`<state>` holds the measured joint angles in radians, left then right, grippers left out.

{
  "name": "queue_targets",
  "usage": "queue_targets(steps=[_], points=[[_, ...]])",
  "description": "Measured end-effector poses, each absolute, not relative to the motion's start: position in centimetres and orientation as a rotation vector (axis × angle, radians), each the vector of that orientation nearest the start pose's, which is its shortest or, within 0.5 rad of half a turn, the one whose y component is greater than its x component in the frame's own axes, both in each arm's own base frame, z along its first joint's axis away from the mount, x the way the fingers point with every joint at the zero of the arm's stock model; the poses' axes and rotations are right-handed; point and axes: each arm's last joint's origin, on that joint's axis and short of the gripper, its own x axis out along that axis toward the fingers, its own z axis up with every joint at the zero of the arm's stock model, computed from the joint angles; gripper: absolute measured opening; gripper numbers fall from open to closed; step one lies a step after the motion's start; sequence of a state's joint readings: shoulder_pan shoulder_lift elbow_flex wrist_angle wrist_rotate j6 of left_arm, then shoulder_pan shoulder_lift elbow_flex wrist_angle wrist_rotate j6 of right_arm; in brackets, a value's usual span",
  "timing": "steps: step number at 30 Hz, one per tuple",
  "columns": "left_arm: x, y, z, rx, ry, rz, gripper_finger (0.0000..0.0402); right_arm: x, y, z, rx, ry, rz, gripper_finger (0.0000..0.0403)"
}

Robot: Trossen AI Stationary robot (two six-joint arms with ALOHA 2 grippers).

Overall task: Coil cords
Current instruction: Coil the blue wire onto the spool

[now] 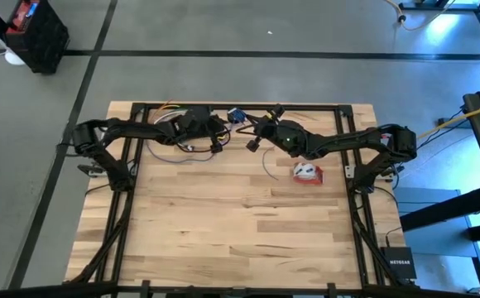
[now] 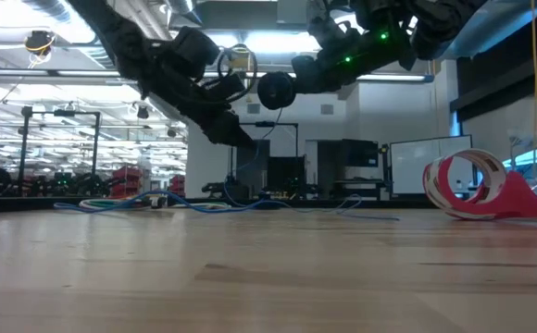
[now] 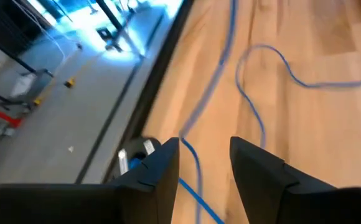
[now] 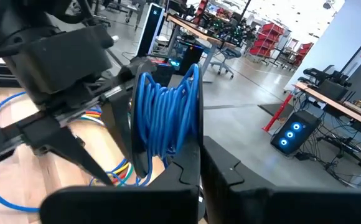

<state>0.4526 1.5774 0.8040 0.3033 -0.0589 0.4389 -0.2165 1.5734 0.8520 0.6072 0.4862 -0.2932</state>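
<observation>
The thin blue cord (image 3: 239,87) lies slack in loops on the wooden table (image 1: 223,232) near its far edge. Part of it is wound in a coil (image 4: 167,115) on the small black round puck (image 2: 275,91), which hangs above the table with my right gripper (image 4: 200,168) shut on it. My left gripper (image 3: 205,149) is open just left of the puck, well above the table. Its fingers stand on either side of a loose stretch of cord (image 3: 195,163); I cannot tell whether they touch it. The roll of tape in its red dispenser rests on the table to the right. My right gripper holds the puck at the edge nearest the wrist (image 4: 190,163), pinched between the two shut fingers. The fingers come nearly level from the table's right side. The puck is lifted clear, on edge, with the blue coil wound around it and the cord trailing down.
Coloured wires (image 4: 115,171) and a small blue part (image 1: 237,114) sit at the table's far edge by the black frame (image 1: 240,106). The near half of the table is bare wood.
</observation>
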Motion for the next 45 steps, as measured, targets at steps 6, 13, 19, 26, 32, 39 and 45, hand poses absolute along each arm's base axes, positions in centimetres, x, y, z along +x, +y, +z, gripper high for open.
queue_targets(steps=[6,13,19,26,32,39,45], points=[[29.7,15.4,18.5,0.343,0.542,0.414,0.0135,32.6,-8.6,24.0,-0.297,0.218,-0.680,0.0001],[29.9,16.0,18.3,0.360,0.505,0.429,0.0134,32.6,-8.5,24.0,-0.297,0.218,-0.671,0.0001],[30.1,16.2,17.8,0.396,0.530,0.401,0.0074,32.6,-8.5,24.1,-0.297,0.214,-0.672,0.0001],[29.3,17.1,18.7,0.400,0.536,0.520,0.0012,32.7,-8.4,24.1,-0.296,0.209,-0.637,0.0001],[27.3,17.3,22.0,0.333,0.481,0.621,0.0006,32.6,-8.4,23.5,-0.302,0.270,-0.612,0.0001],[25.5,15.0,26.1,0.171,0.344,0.506,0.0004,32.8,-8.5,22.8,-0.305,0.305,-0.613,0.0001],[25.9,14.0,26.7,0.092,0.309,0.465,0.0003,33.3,-8.8,21.4,-0.302,0.335,-0.612,0.0001]])
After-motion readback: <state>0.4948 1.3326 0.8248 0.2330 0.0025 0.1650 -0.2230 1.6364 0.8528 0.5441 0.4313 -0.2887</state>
